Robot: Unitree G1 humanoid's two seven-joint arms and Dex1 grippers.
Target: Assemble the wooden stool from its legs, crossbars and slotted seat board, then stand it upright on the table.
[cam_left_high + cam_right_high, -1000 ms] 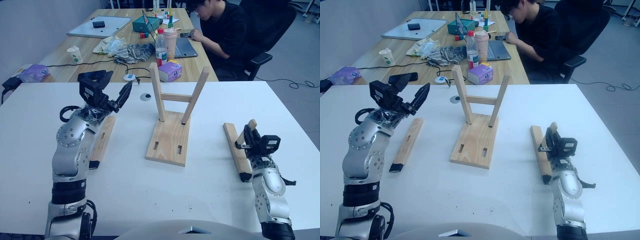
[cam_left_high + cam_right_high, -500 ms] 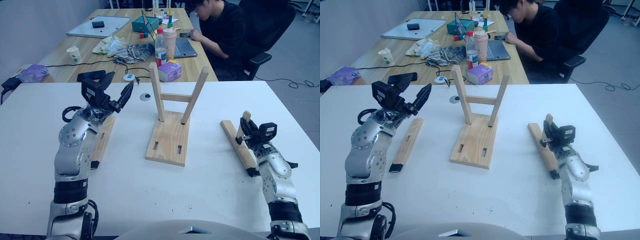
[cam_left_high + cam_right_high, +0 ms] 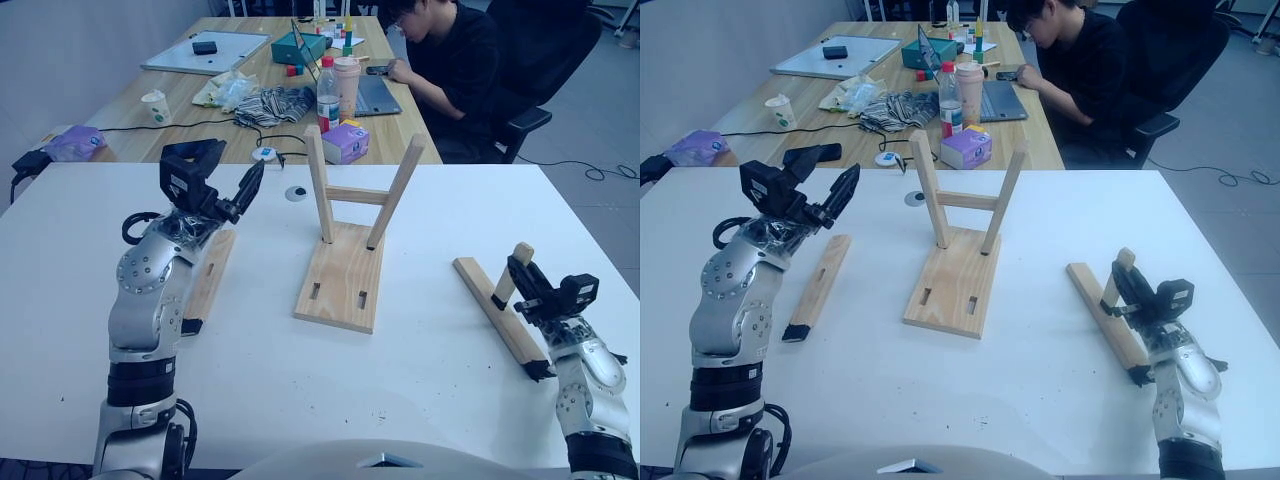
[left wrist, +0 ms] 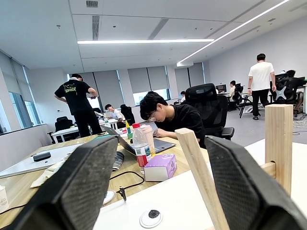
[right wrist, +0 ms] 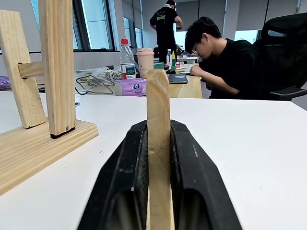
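The head views take in the whole white surface [image 3: 420, 385]; one slotted seat board [image 3: 338, 280] lies flat at the centre of the frame, with two standing legs [image 3: 318, 185] set in its far slots and joined by one crossbar [image 3: 352, 195]; its two near slots [image 3: 313, 290] are open. One loose leg [image 3: 210, 272] lies flat at centre left; one lower-right leg [image 3: 495, 310] lies flat too, with one short bar [image 3: 520, 255] rising from its far part. The left hand [image 3: 240, 160] hangs in the frame just above the loose leg's far end, released and touching nothing; its wrist view adds what the head views cannot, both fingers [image 4: 76, 191] spread wide with one standing leg seen between them. The right hand [image 3: 520, 280] sits at lower right; its wrist view makes plain that it is clenched on the short bar, a pad against each face.
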